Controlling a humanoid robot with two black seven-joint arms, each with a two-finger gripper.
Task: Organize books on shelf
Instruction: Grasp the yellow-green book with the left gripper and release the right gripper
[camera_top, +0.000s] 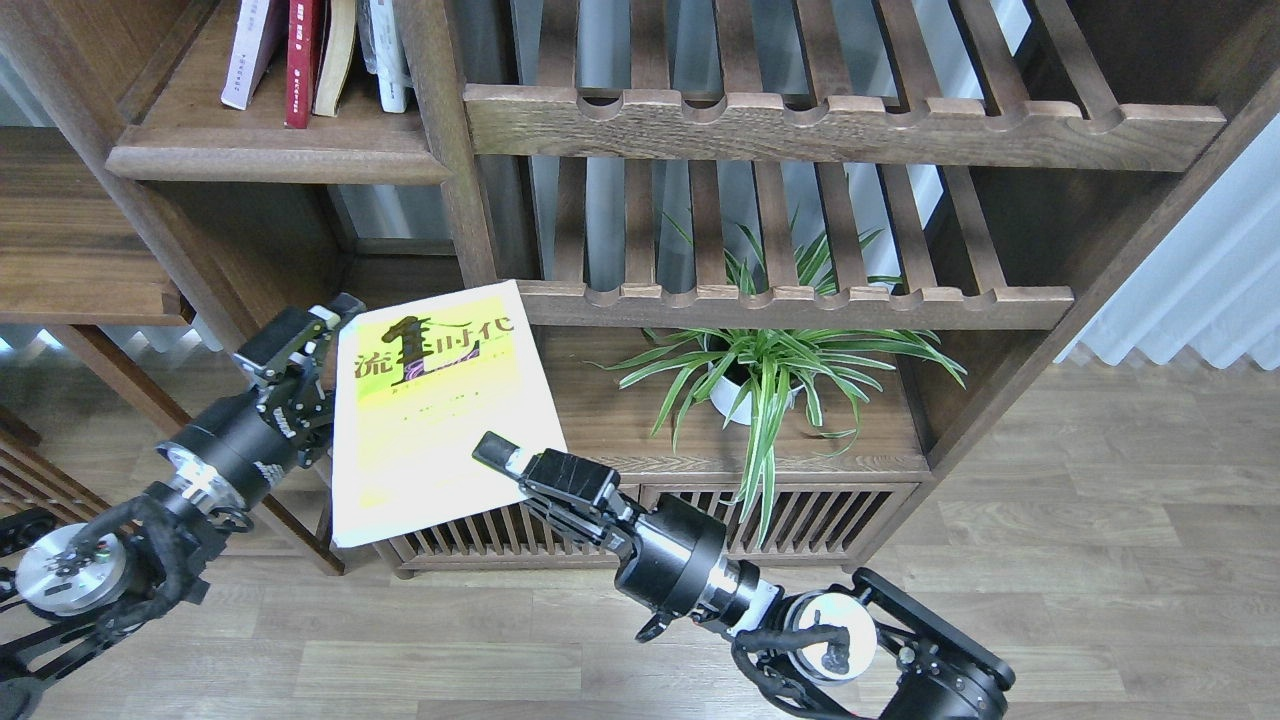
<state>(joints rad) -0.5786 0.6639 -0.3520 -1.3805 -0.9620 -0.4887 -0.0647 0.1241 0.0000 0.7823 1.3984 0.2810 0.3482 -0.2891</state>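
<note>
Now the right gripper (500, 458) is clamped on the lower right corner of the yellow book (435, 405), holding it out in mid-air in front of the cabinet, cover up, tilted, long axis running from low and near up toward the racks. Left gripper (305, 340) sits right at the book's left edge near its top corner, fingers looking parted, though whether they touch the cover I cannot tell; it looks like a two-handed regrip or handover is shaping up. Key relation: the shelf (270, 150) lies up and to the left of the book, well apart, so the left arm is the nearer one to it. Up there a pale book (243, 55), a red book (301, 55) and others stand upright, their tops cut off by the frame. Hidden: the book's underside and the right gripper's lower finger beneath it
</note>
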